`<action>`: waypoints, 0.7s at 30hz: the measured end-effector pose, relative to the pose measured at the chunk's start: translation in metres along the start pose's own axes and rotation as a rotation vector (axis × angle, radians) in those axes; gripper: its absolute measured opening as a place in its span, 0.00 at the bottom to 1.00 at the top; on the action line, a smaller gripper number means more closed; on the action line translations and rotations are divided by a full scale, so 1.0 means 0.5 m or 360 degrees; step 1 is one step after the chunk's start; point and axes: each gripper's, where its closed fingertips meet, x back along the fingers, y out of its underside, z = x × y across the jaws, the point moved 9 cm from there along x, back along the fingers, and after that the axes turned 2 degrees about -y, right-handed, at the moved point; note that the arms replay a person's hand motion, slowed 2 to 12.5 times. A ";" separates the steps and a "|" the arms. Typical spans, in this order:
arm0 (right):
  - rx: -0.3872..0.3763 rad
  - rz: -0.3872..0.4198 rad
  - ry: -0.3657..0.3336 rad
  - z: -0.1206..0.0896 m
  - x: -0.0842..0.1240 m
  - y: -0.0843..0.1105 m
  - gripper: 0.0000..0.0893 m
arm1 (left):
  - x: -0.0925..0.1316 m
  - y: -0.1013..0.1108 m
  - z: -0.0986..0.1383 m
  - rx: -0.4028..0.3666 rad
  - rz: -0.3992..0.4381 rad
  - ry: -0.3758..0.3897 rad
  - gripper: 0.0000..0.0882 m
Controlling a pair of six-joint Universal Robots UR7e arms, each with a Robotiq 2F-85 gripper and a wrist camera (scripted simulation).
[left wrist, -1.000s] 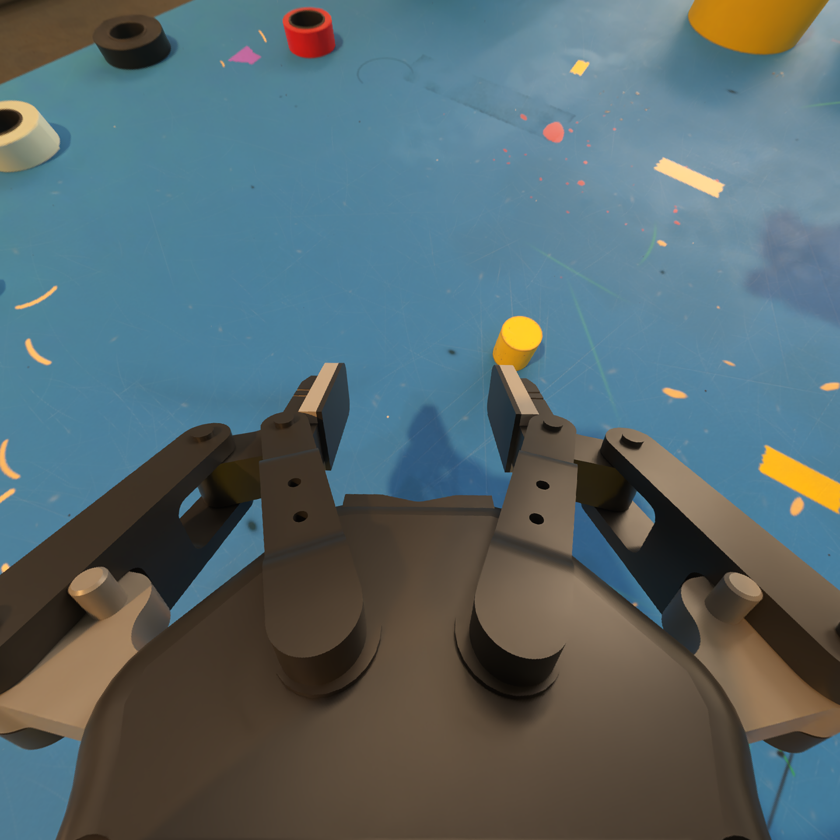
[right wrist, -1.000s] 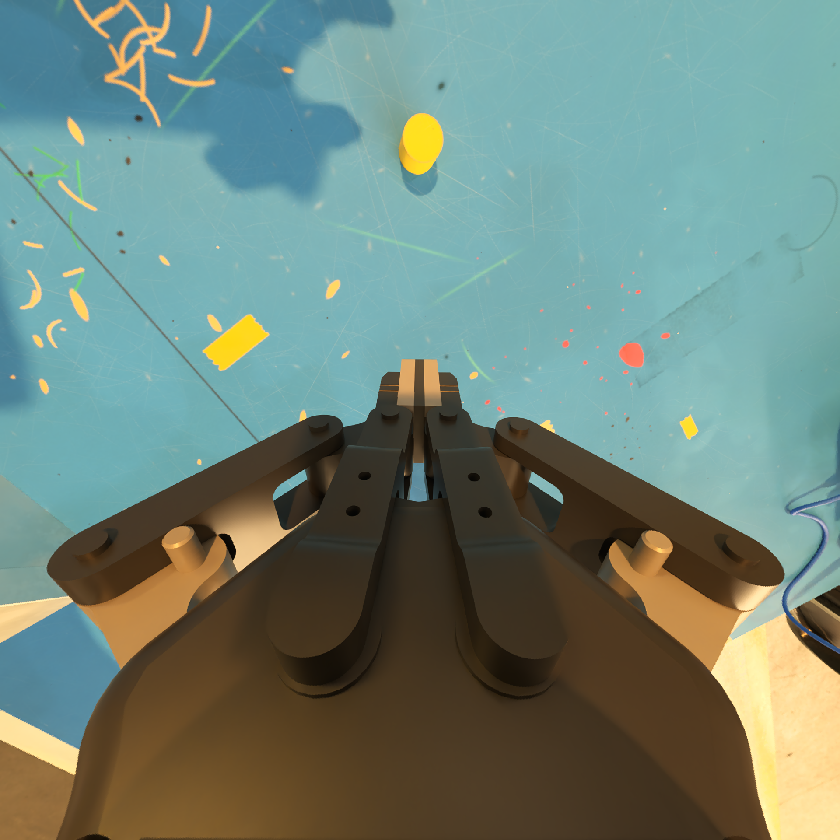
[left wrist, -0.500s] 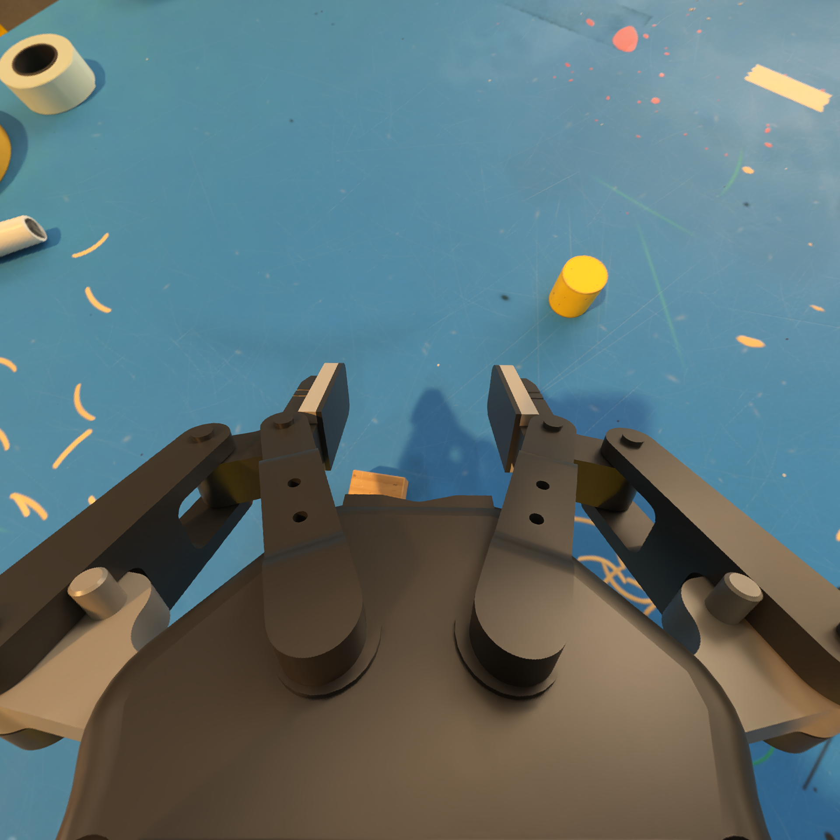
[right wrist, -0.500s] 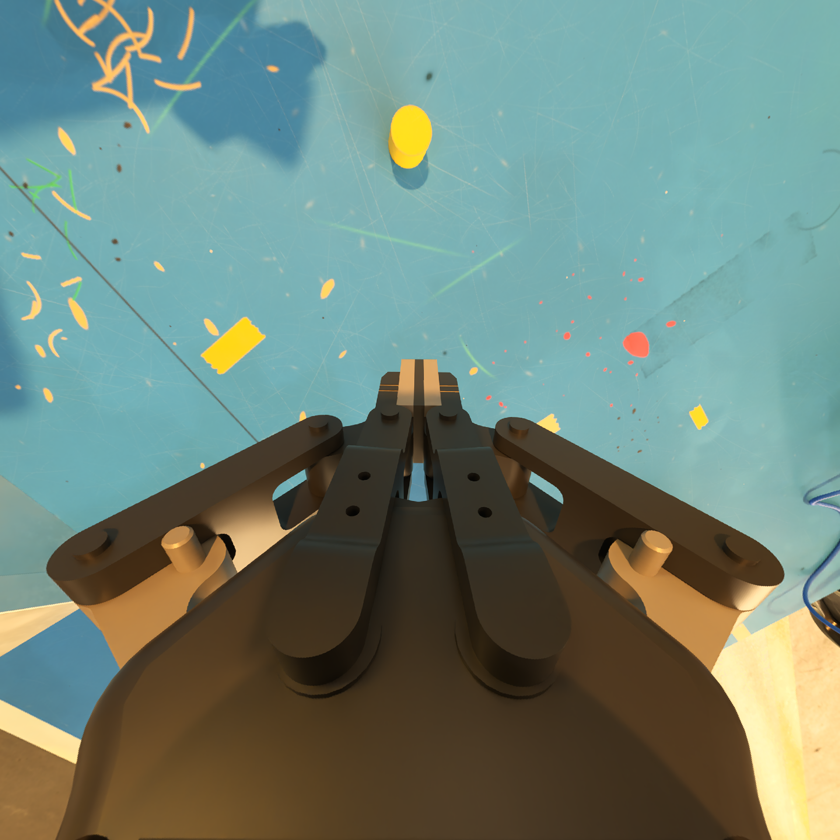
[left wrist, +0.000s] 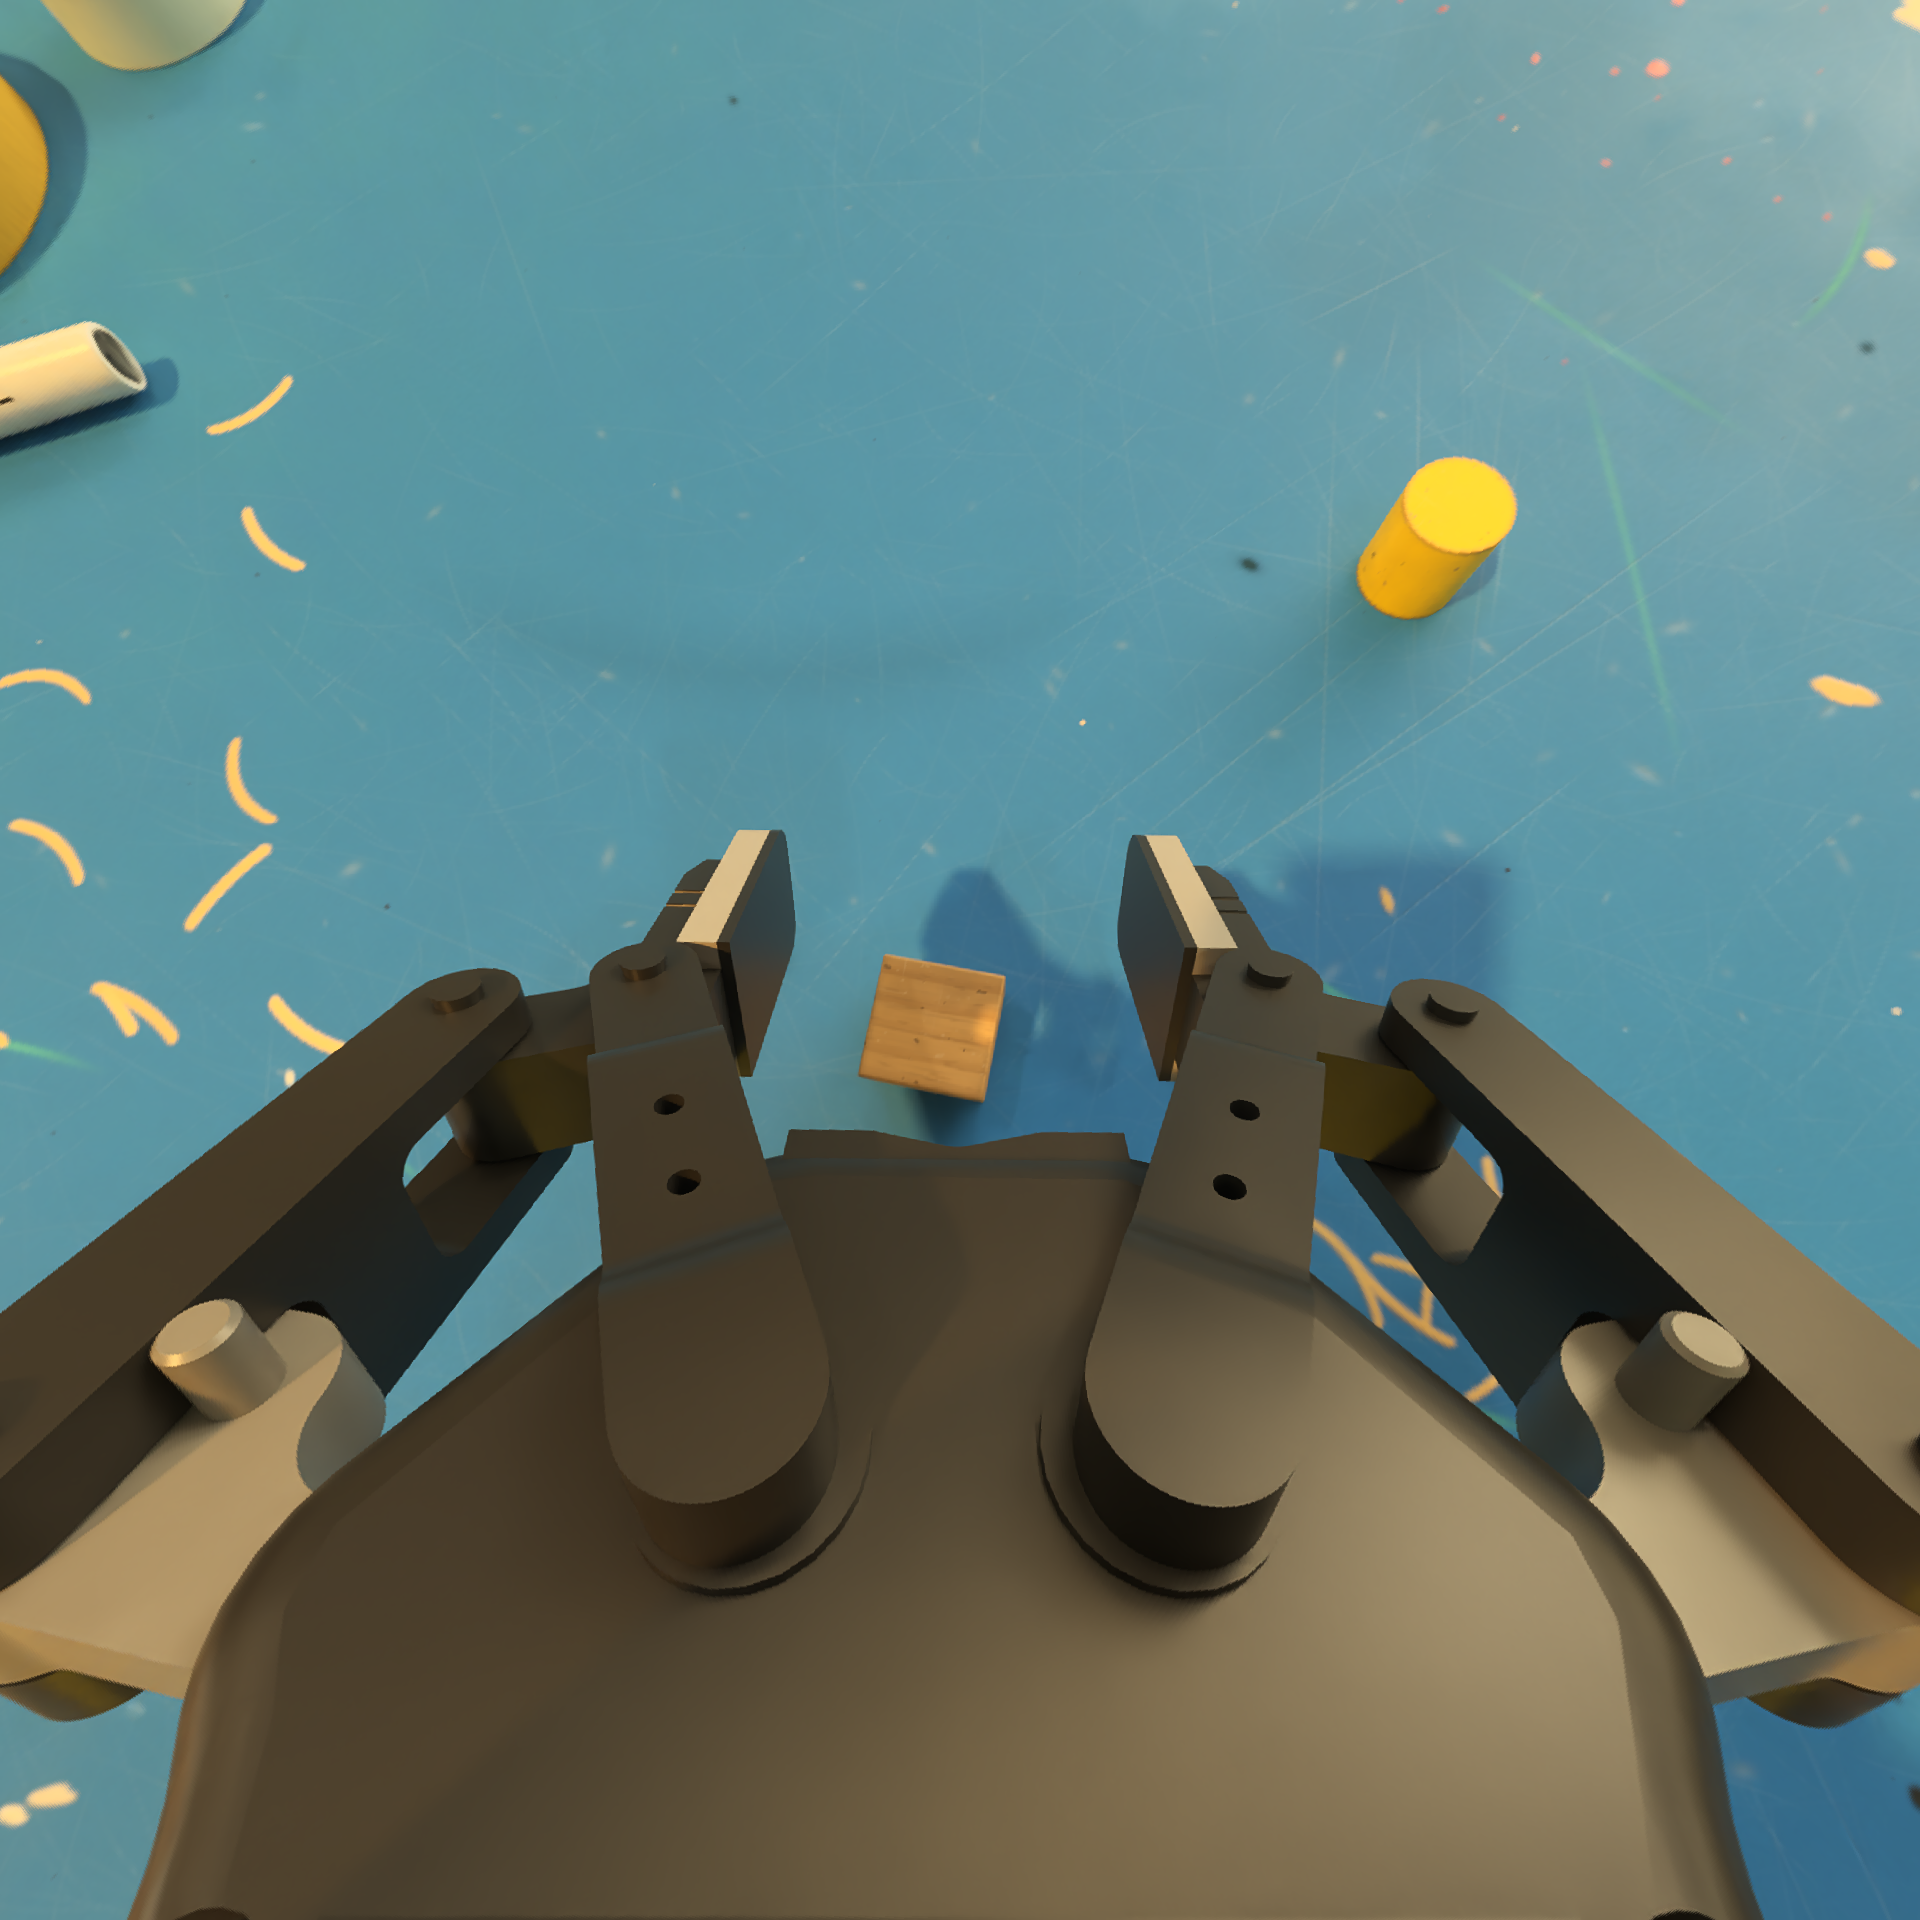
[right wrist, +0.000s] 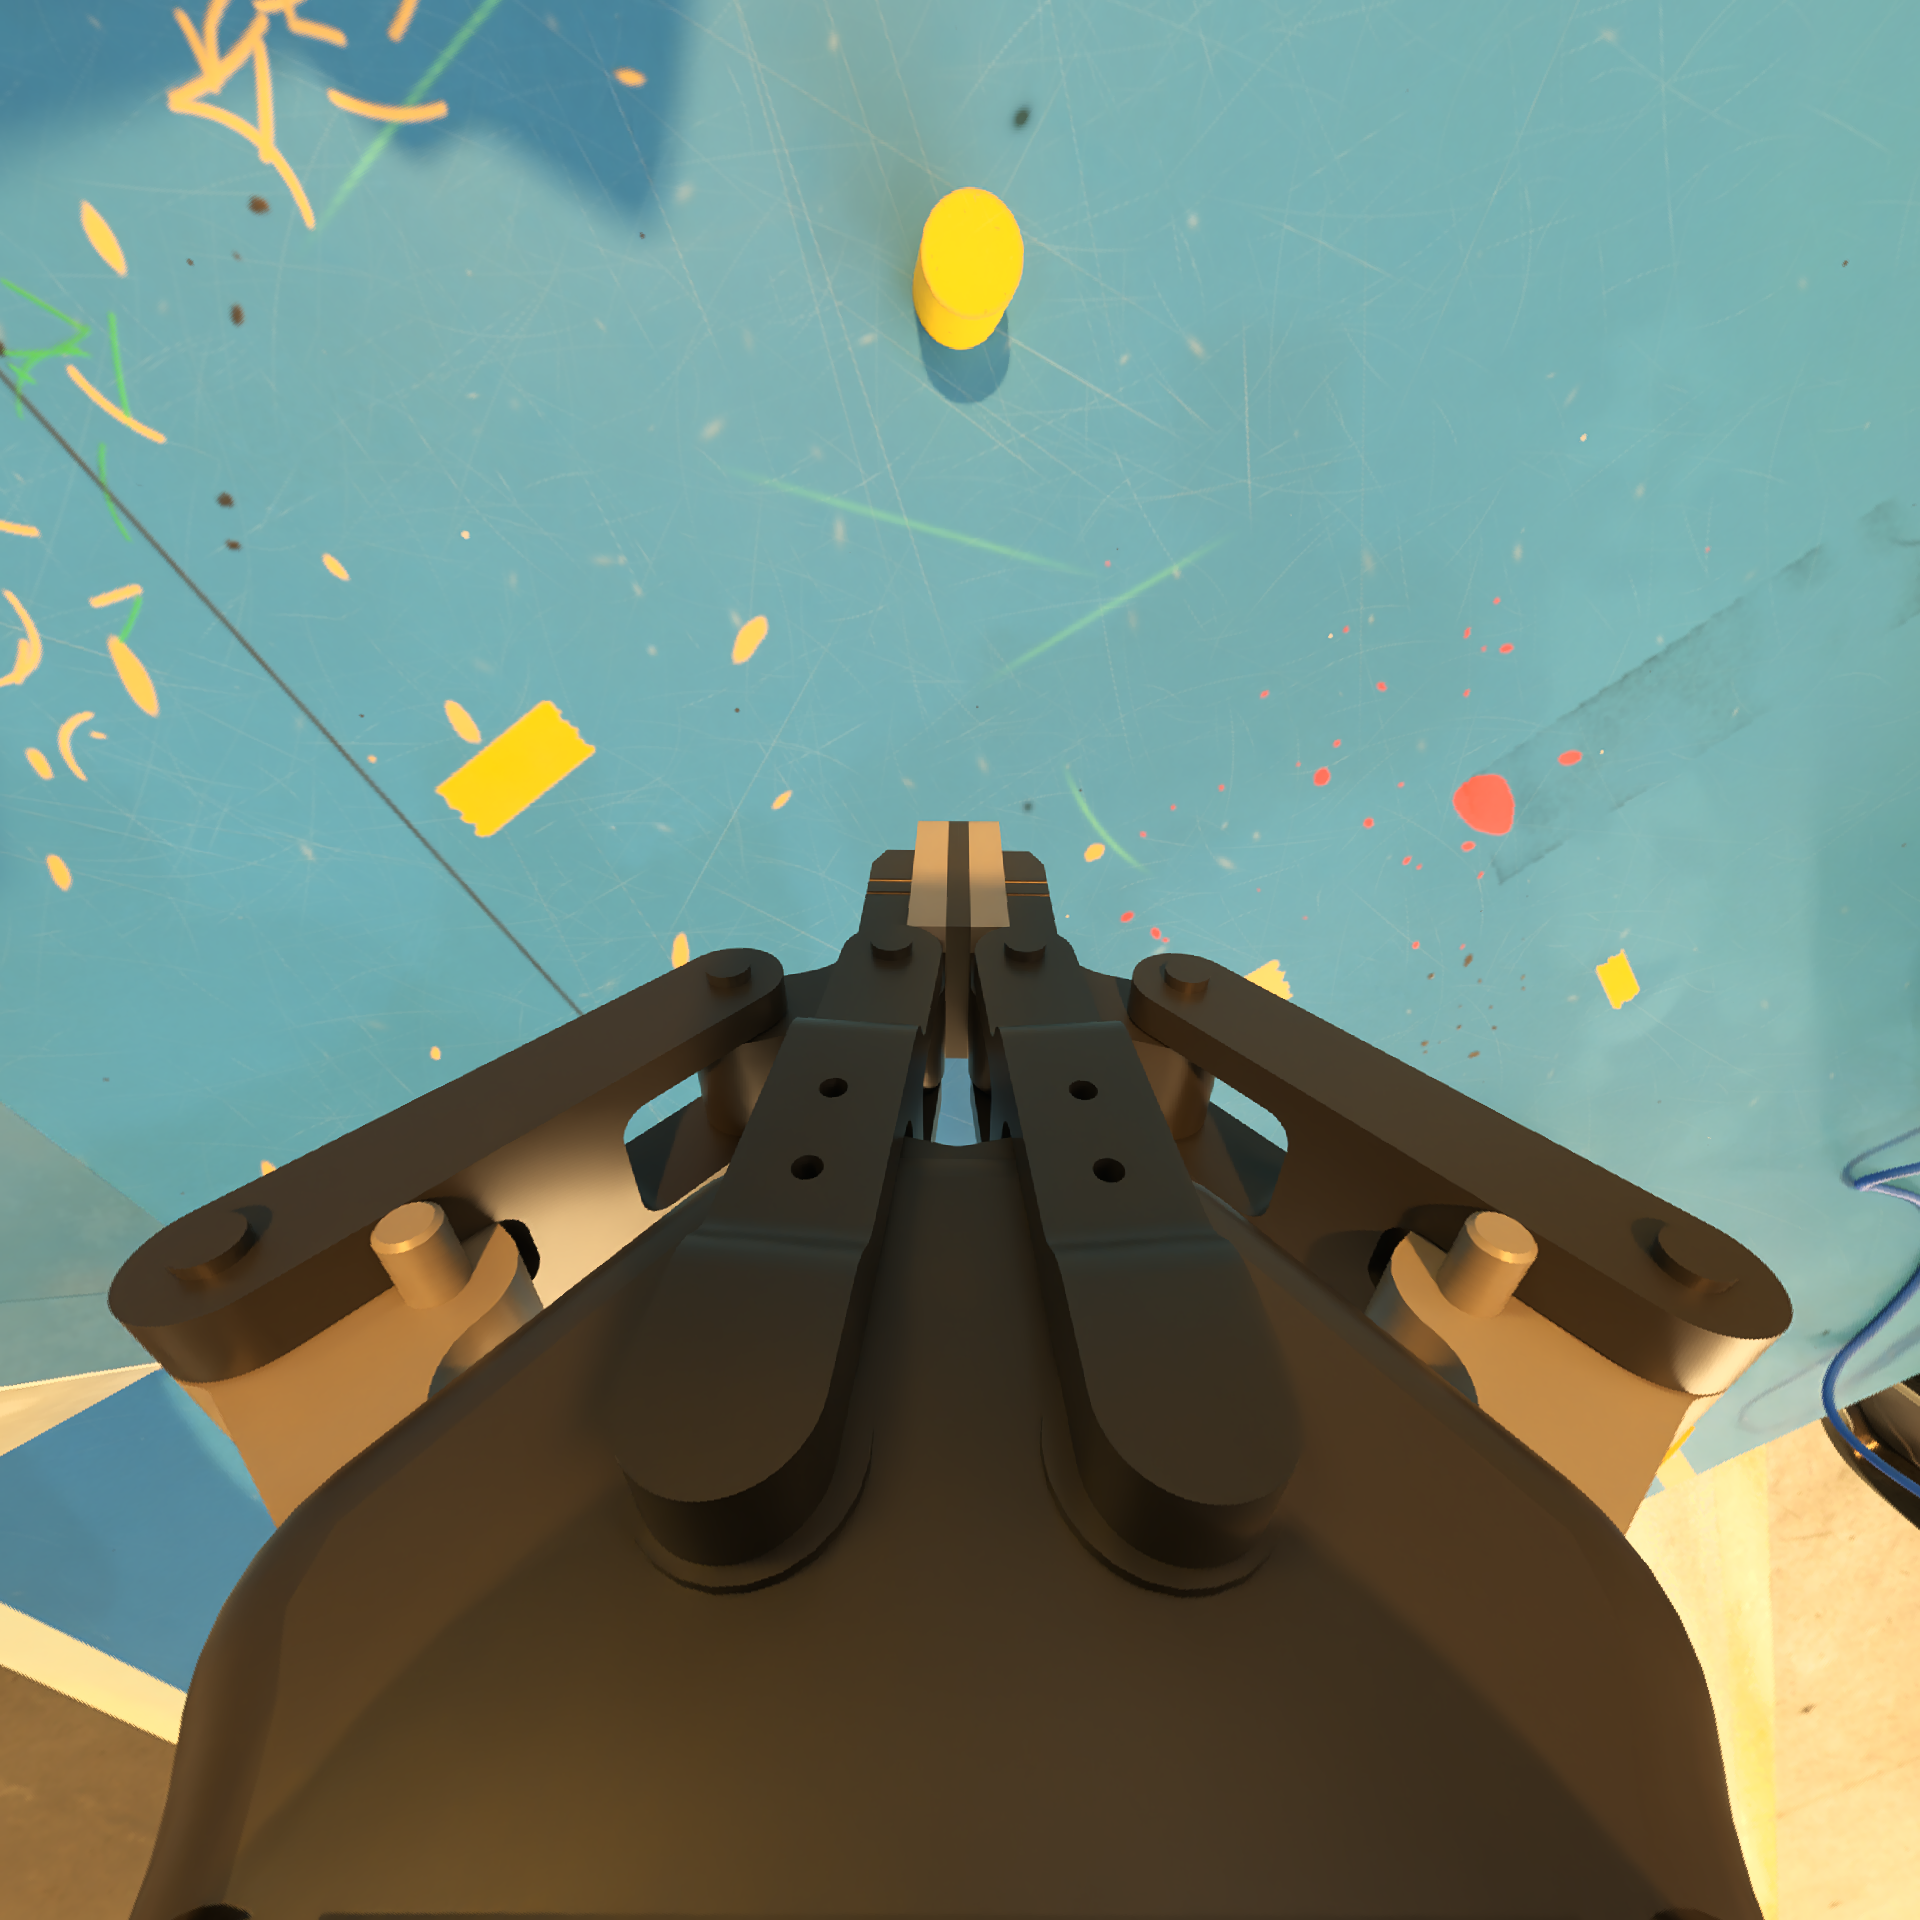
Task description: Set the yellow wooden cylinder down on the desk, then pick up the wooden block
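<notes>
left gripper (left wrist: 951,935) spread wide and empty above the wooden block (left wrist: 932,1027) on the blue desk (left wrist: 935,416); yellow wooden cylinder (left wrist: 1434,537) stands apart to the right; right gripper (right wrist: 958,873) pressed closed, empty

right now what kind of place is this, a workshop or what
Probably a craft or workshop bench: a scratched blue desk flecked with paint and bits of tape, with a wooden block, a yellow cylinder and a white tube lying loose. The open left gripper hangs over the block.
</notes>
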 end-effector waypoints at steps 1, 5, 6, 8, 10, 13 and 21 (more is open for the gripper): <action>-0.0001 -0.0001 -0.0003 0.003 -0.004 0.000 0.00 | 0.001 0.002 -0.002 -0.0004 -0.0007 -0.0011 0.64; -0.0018 0.0033 -0.0047 0.017 -0.020 -0.004 0.00 | 0.007 0.011 -0.008 -0.0014 -0.0037 -0.0052 0.64; -0.0025 0.0045 -0.0059 0.021 -0.024 -0.006 0.00 | 0.009 0.014 -0.010 -0.0015 -0.0046 -0.0060 0.64; -0.0040 0.0065 -0.0074 0.029 -0.032 -0.007 0.00 | 0.011 0.020 -0.013 -0.0018 -0.0068 -0.0072 0.64; -0.0051 0.0079 -0.0077 0.038 -0.039 -0.008 0.00 | 0.013 0.026 -0.016 -0.0022 -0.0095 -0.0080 0.64; -0.0047 0.0112 -0.0060 0.051 -0.049 -0.009 0.00 | 0.014 0.037 -0.020 -0.0036 -0.0139 -0.0092 0.63; -0.0040 0.0361 -0.0011 0.081 -0.074 -0.018 0.00 | 0.010 0.069 -0.031 -0.0089 -0.0254 -0.0123 0.62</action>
